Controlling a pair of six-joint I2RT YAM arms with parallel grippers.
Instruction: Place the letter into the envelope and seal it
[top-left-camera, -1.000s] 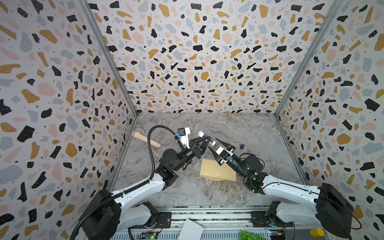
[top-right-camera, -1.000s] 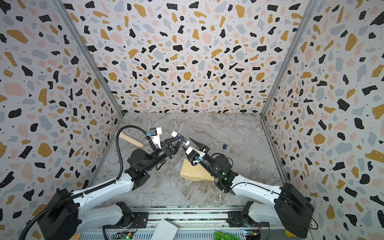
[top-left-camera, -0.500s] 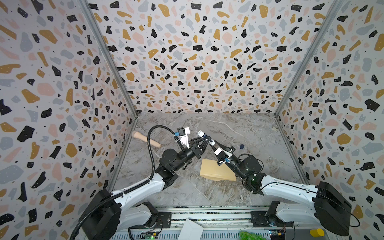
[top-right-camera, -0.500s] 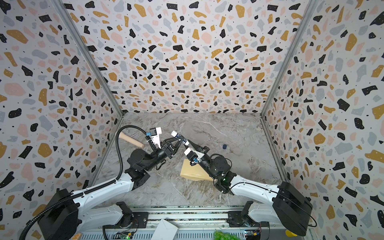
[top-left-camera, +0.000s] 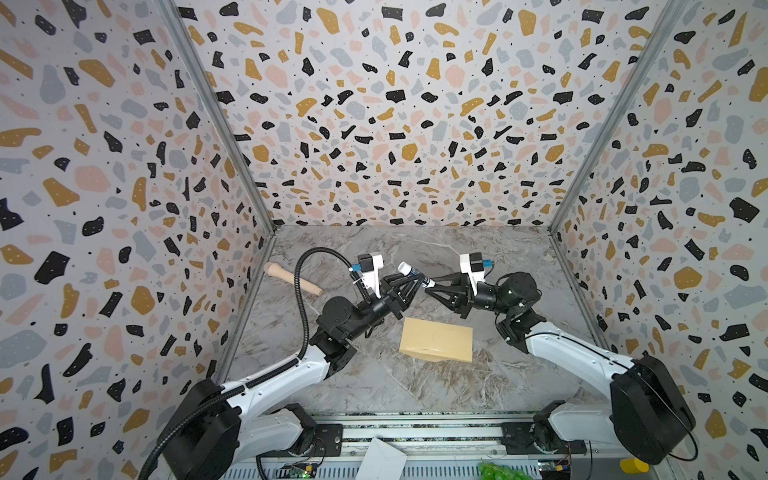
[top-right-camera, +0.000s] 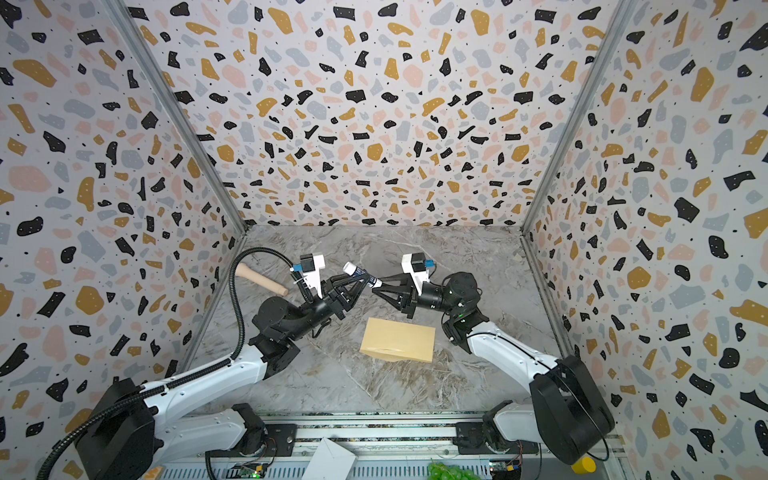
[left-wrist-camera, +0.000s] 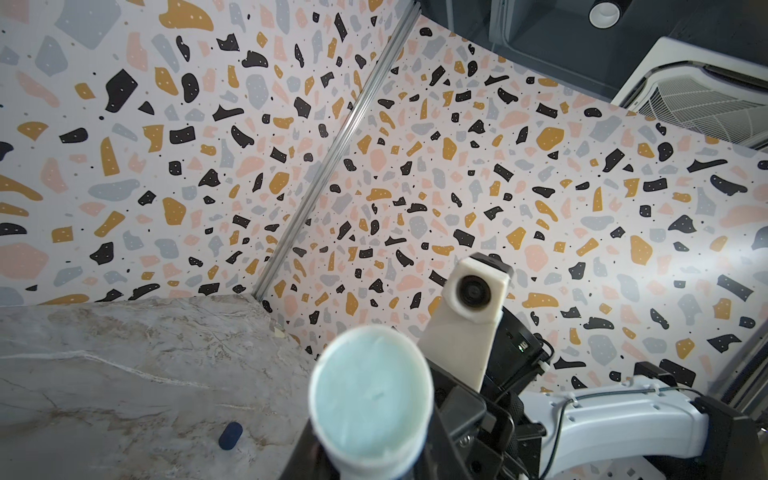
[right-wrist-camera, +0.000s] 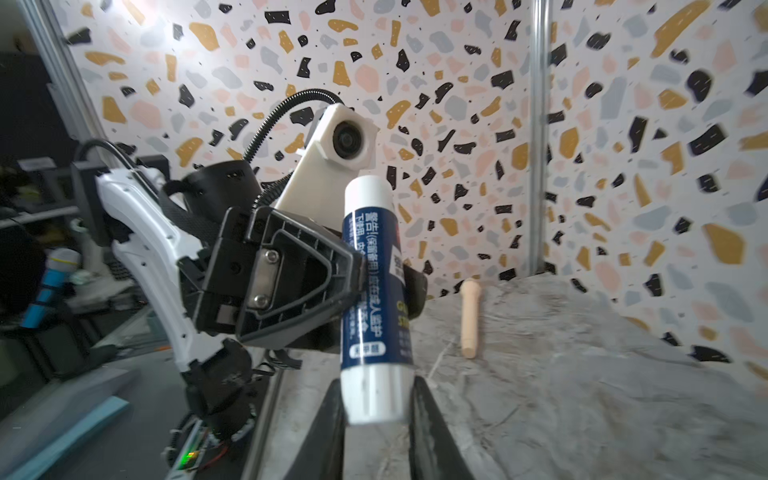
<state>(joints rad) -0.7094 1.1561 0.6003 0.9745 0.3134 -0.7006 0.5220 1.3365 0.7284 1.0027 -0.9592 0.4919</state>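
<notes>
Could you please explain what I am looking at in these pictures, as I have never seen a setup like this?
These are two robot arms working over a marble-patterned table inside speckled walls. The two wide pictures come from one paired camera overhead. The two close ones come from a camera on each arm's wrist.

On the table lie a tan envelope, a wooden handle and a small dark blue piece, probably a cap.

The arms hold one glue stick between them. The left gripper is closed on its blue body and the right gripper on its white base. Its top is uncapped, showing pale glue.
</notes>
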